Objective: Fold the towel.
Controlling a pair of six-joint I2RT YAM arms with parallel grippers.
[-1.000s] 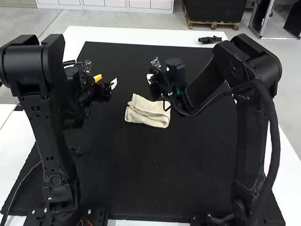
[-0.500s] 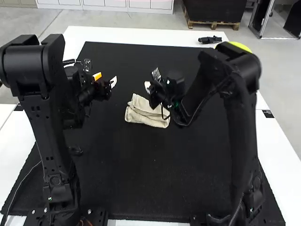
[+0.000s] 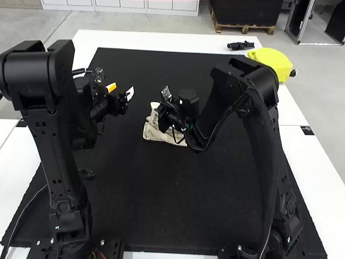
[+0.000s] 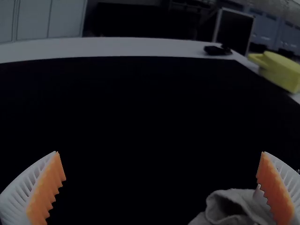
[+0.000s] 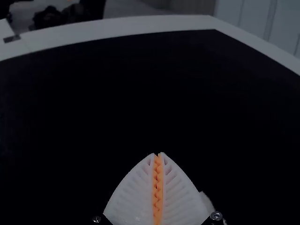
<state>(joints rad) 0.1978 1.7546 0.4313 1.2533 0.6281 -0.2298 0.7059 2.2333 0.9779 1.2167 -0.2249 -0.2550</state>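
Towel (image 3: 152,134) lies on black mat (image 3: 172,199) atop white table (image 3: 145,41).

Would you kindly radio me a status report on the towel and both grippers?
Left gripper open, clear of towel. Right gripper shut, at towel. Towel on black mat, partly hidden behind right gripper.

Black mat (image 3: 172,199) on a white table (image 3: 318,172), a small black object (image 3: 240,46) and yellow object (image 3: 274,58) beside the mat.
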